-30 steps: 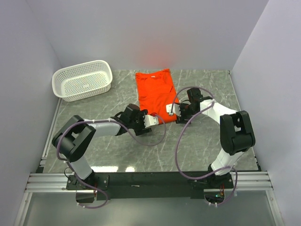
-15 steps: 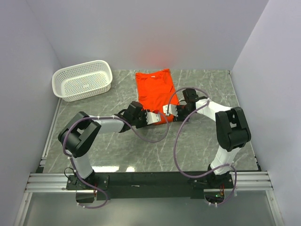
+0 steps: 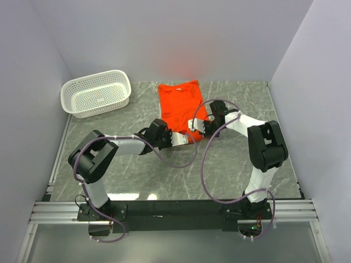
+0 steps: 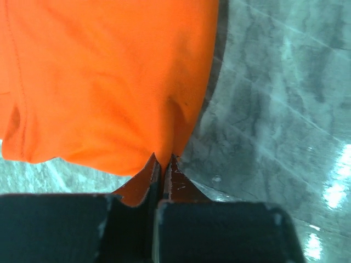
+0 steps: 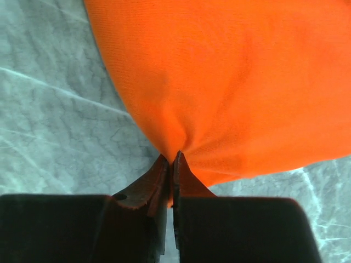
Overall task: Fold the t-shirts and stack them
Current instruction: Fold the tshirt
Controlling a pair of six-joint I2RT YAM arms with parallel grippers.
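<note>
Cloth was pinched in both grips: the left fingers (image 4: 181,185) were closed on the lower edge of the orange t-shirt (image 3: 180,104), and the right fingers (image 5: 145,189) were closed on its edge too, with small creases drawn toward each pinch. In the overhead view the t-shirt lay flat on the grey table (image 3: 236,164) in the upper middle of the frame. It sat to the right of the white basket (image 3: 96,93) and apart from it, collar end toward the back wall. The two grips sat spread apart along the shirt's lower edge. Each pinch looked shallow, taking only a sliver of fabric at the very tips, so the cloth could probably slip free once it was lifted and its weight came on. Whether every layer was caught could not be told; if only the top one was, the shirt would likely open up rather than fold. With the grips spread apart, the far side might drag, and the fold could skew if they moved unevenly.
</note>
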